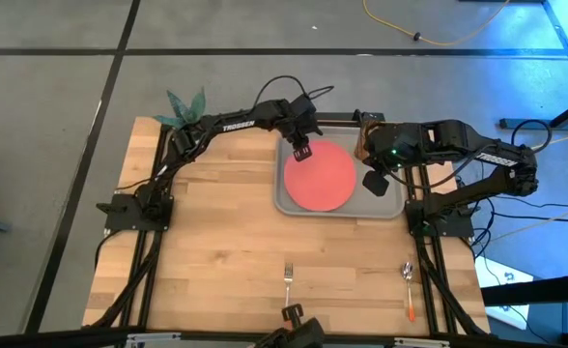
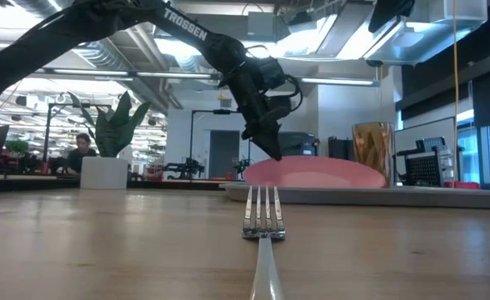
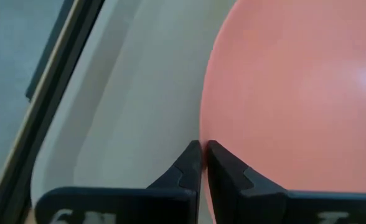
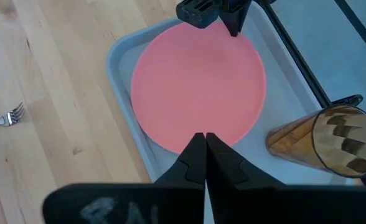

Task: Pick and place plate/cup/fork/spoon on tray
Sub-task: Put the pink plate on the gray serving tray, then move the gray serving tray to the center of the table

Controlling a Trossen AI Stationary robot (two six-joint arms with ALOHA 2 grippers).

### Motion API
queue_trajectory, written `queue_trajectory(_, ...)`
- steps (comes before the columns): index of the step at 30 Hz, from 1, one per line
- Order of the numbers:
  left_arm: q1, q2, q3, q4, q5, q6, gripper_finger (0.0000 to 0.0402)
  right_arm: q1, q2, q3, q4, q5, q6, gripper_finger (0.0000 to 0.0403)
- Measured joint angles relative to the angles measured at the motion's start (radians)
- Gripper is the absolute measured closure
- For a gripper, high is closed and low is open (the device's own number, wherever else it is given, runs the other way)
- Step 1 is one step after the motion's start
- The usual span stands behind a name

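- Pale wooden table (image 1: 226,232) on a black frame, grey floor around it; the low view looks past it into a workshop with a potted plant (image 2: 112,142) and a seated person (image 2: 82,152) far off.
- Grey tray (image 1: 388,207) sits at about 1 o'clock from the table's middle.
- Coral-red plate (image 1: 321,179) is tilted over the tray's left part, its far edge raised.
- Amber cup (image 4: 323,144) stands upright in the tray's far right corner, apart from the plate.
- Left gripper (image 1: 300,150) is at the plate's 11 o'clock edge (tips right at the rim); its fingers (image 3: 223,163) are nearly together, only a thin slit between them, and they pinch the raised rim.
- Right gripper (image 1: 375,182) hangs over the tray at the plate's 3 o'clock side, jaws pressed together, empty.
- Fork (image 1: 288,275) lies on bare wood at 6 o'clock.
- Spoon (image 1: 409,285) lies at 5 o'clock, well apart from the fork.
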Motion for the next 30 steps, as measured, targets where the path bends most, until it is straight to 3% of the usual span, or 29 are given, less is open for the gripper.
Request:
queue_trajectory(18, -0.018, 0.000, 0.000, 0.058, -0.006, -0.001, 0.0330, 0.000, 0.000, 0.000, 0.000, 0.001, 0.001, 0.0400)
queue_trajectory(22, -0.018, -0.009, 0.003, 0.035, -0.003, 0.000, 0.0332, 0.000, 0.000, 0.000, -0.004, 0.059, 0.046, 0.0400)
queue_trajectory(30, -0.007, -0.029, 0.151, -0.378, 0.000, 0.044, 0.0368, -0.034, 0.000, -0.026, -0.154, 0.154, 0.300, 0.0400)
